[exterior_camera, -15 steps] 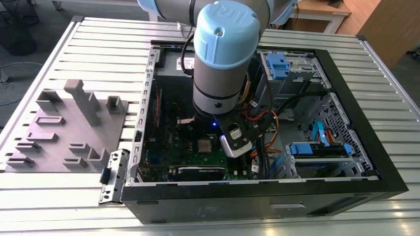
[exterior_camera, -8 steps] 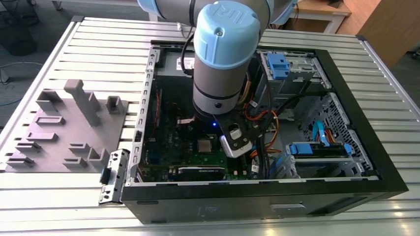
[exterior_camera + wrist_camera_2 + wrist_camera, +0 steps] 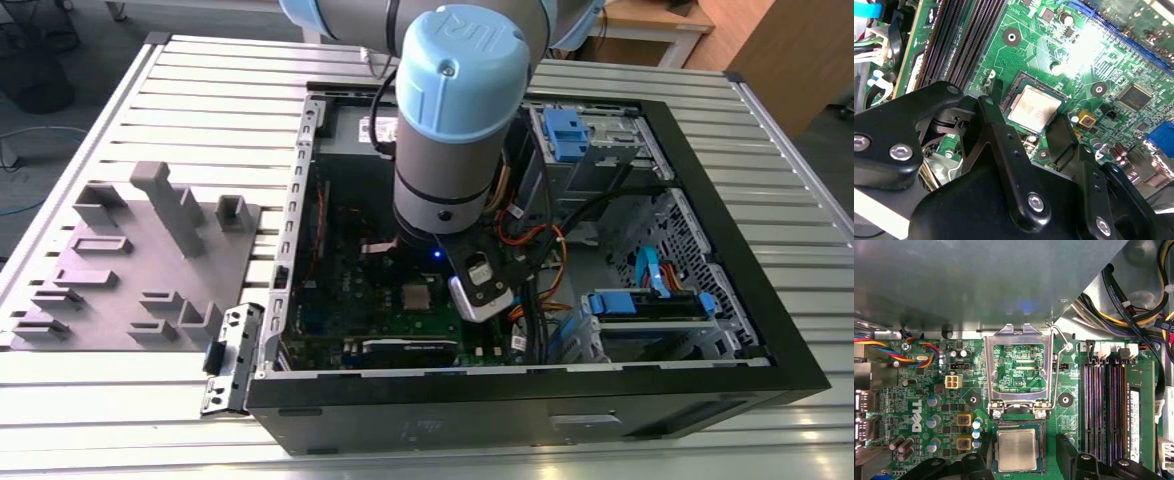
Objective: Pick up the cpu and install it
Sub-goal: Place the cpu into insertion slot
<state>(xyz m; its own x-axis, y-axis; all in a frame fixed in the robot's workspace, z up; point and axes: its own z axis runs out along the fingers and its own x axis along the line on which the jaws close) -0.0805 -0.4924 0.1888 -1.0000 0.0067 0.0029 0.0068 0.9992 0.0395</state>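
Exterior view first: one arm (image 3: 454, 130) reaches down into one open computer case (image 3: 534, 405) lying on the slatted tabletop (image 3: 107, 400). One grey tray (image 3: 134, 270) lies on the tabletop just beside the case, at the exterior view's left. On the green motherboard (image 3: 334, 300) sits one cpu (image 3: 419, 296), close under the arm's tip. From here I cannot make out the fingers clearly.

Over to the second wrist view: the gripper (image 3: 1028, 112) hangs right over the cpu (image 3: 1035, 107), which lies flat in its socket (image 3: 1024, 80). Two black fingers (image 3: 999, 125) stand spread wide, one on each side of the chip, holding nothing. The long memory slots (image 3: 961, 35) run alongside.

Now the first wrist view: one cpu (image 3: 1016, 450) lies seated square in the socket, with the two fingers (image 3: 1066, 452) flanking it and a gap showing on each side. One metal retention frame (image 3: 989, 370) stands flipped open beyond the socket, and one wire lever (image 3: 1058, 370) runs along its edge. There are four memory slots (image 3: 1104, 400), as far as I can count, and two yellow square components (image 3: 964, 420).
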